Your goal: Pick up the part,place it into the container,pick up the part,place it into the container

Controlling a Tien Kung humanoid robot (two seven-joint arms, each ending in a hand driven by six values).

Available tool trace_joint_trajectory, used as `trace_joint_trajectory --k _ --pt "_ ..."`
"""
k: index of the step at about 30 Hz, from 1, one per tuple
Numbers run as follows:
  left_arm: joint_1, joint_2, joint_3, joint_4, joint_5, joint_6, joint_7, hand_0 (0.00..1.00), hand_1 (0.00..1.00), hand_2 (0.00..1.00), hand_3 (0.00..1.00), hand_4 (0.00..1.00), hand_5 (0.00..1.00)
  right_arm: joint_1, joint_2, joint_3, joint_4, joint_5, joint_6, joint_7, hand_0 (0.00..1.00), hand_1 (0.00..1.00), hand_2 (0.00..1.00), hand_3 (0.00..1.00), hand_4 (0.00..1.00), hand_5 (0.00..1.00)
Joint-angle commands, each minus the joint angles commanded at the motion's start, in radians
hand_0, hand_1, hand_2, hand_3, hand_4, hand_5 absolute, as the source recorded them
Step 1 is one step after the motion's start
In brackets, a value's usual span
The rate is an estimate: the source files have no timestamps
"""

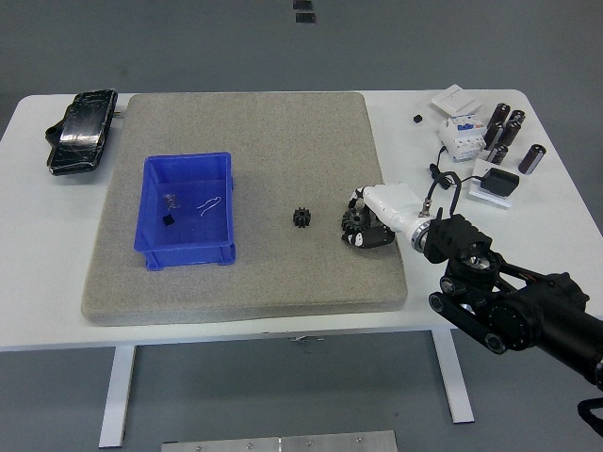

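Right hand [366, 224] curled around the larger gear [355, 224] at the grey mat's [254, 122] right side, grip apparently shallow; slippage risked during carry to the blue container [186, 250].

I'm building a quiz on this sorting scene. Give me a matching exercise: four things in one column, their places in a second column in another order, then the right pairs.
Things:
1. small black gear
2. larger black gear
3. blue bin
4. black cylinders

Places:
A. far right corner of the white table
B. left part of the grey mat
C. within the fingers of the right hand
D. alone on the mat, between bin and hand

Pairs: 1-D, 2-C, 3-B, 4-A
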Motion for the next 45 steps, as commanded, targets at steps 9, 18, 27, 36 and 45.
trace_joint_trajectory --k 9,18,27,36,45 --pt "-0.001 0.000 0.000 0.000 0.001 0.000 -0.002 0.667 0.645 0.637 0.554 0.690 0.452 0.001 0.002 -0.003 -0.003 0.006 -0.011 -0.002 0.317 0.410 0.408 0.607 0.649 0.316" --pt "-0.002 0.000 -0.001 0.000 0.001 0.000 -0.003 0.667 0.645 0.638 0.554 0.689 0.453 0.002 0.000 -0.003 0.001 0.007 -0.030 0.008 0.308 0.422 0.394 0.556 0.601 0.192" --pt "-0.002 -0.001 -0.002 0.000 0.001 0.001 -0.003 0.667 0.645 0.638 0.554 0.690 0.454 0.033 0.008 -0.005 0.073 -0.004 -0.045 0.008 0.307 0.428 0.395 0.554 0.578 0.169" --pt "-0.003 0.001 -0.002 0.000 0.004 0.000 -0.001 0.667 0.645 0.638 0.553 0.691 0.455 0.140 0.110 -0.044 0.155 -0.018 -0.067 0.000 0.305 0.430 0.387 0.549 0.576 0.185" --pt "-0.004 0.007 0.000 0.000 0.006 -0.001 0.002 0.667 0.645 0.639 0.553 0.691 0.458 0.189 0.230 -0.124 0.167 -0.023 -0.125 0.003 0.301 0.425 0.383 0.545 0.574 0.211"
